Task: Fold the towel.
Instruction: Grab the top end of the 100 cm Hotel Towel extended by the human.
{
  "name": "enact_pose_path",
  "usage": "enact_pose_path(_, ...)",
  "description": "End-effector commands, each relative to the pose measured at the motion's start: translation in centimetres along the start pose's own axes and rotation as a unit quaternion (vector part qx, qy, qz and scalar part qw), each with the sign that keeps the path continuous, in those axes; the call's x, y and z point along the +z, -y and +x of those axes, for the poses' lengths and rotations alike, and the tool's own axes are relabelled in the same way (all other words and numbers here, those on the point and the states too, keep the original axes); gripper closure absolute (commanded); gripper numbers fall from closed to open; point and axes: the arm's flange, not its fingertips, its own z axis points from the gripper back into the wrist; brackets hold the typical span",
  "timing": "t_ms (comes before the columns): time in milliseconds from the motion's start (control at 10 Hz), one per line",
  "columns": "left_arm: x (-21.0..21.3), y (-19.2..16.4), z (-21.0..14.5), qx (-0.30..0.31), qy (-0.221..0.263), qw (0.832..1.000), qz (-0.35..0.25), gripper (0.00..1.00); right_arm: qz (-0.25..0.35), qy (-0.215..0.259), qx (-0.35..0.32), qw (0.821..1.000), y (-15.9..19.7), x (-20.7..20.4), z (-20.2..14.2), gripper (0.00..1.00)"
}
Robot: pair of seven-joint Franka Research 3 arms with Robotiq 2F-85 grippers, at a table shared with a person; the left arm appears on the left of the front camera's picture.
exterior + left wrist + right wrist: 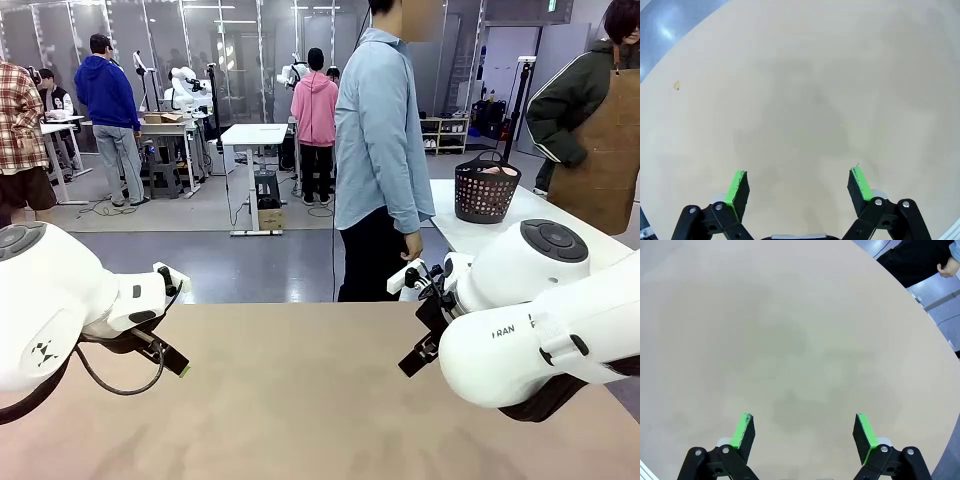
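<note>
I note left gripper (800,182) and right gripper (805,426) both hanging with jaws wide apart over the tan counter (300,400), while the pink towel (492,171) lies bunched inside the dark basket (486,200) on the white counter (455,235) at far right.

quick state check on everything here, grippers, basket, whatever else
left gripper: open, holding nothing, over the tabletop
right gripper: open, holding nothing
basket: upright on the far white table, handle up
towel: probably the pink cloth bunched in the basket
person: standing at the far side, side-on
</note>
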Motion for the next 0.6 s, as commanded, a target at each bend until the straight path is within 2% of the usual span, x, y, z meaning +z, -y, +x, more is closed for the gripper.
enact_pose_path(0,0.0,0.0,0.0,0.000,0.000,1.000,0.000,0.00,0.000,0.000,0.000,1.000,0.0,0.0,0.0,0.00)
enact_pose_path(100,1.0,-0.8,0.7,0.009,-0.014,0.999,-0.038,0.00,0.029,0.017,-0.028,0.999,1.3,2.0,0.9,0.00)
enact_pose_path(200,2.2,-1.4,1.3,0.014,-0.015,0.998,-0.067,0.00,0.039,0.007,-0.033,0.999,1.9,3.6,1.5,0.00)
enact_pose_path(300,4.0,-2.1,1.8,0.027,-0.013,0.995,-0.093,0.00,0.080,0.014,-0.056,0.995,2.6,5.5,2.1,0.00)
enact_pose_path(400,5.7,-3.4,1.9,0.053,-0.003,0.989,-0.136,0.00,0.089,0.003,-0.071,0.993,4.1,7.2,2.6,0.00)
enact_pose_path(500,7.3,-5.0,1.7,0.087,0.013,0.980,-0.179,0.00,0.136,0.016,-0.101,0.985,5.7,9.3,2.6,0.00)
